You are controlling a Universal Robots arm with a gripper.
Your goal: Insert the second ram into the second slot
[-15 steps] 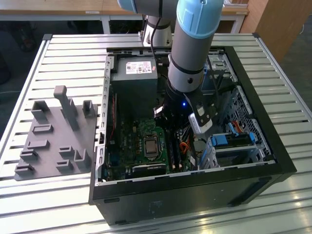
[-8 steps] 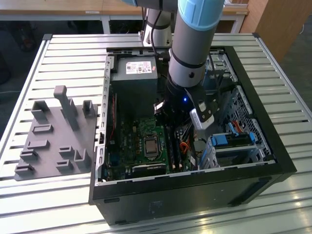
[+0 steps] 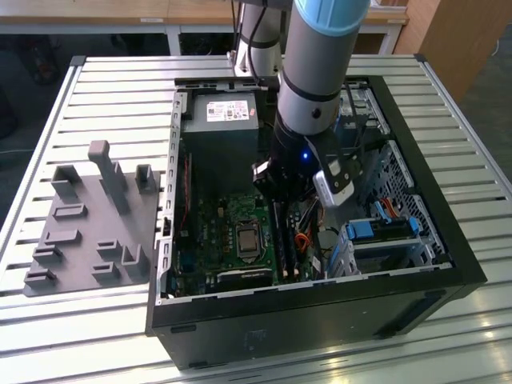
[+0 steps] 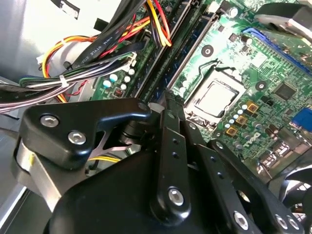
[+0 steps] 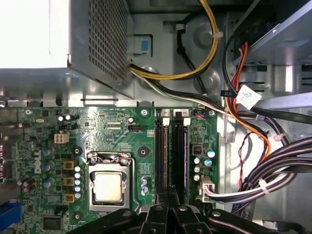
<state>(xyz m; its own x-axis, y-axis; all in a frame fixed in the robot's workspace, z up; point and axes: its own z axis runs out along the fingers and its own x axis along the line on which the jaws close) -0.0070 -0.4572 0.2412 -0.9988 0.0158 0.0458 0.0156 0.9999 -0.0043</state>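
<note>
Open desktop computer case lying on a slatted metal table, shown in the exterior view. Just inside the near wall of the case lies the green motherboard, with its CPU socket toward the exterior view's left and a drive cage with blue fittings toward the exterior view's right. Outside the case, on the exterior view's left, a grey moulded fixture tray rests on the table. Between socket and drive cage, the gripper is lowered into the case over the two parallel memory slots. In the second wrist view its black fingers are pressed together, and the tips meet at the near end of the second ram, a dark strip standing on edge along the slot on the CPU-socket side; whether the tips pinch it or merely rest on it cannot be told, nor how deeply it sits. A bundle of black, red, orange and yellow cables runs beside the slots on the side away from the socket. Farther back, the boxed power supply occupies the far left of the case, and the grey-and-blue arm rises above the gripper.
</note>
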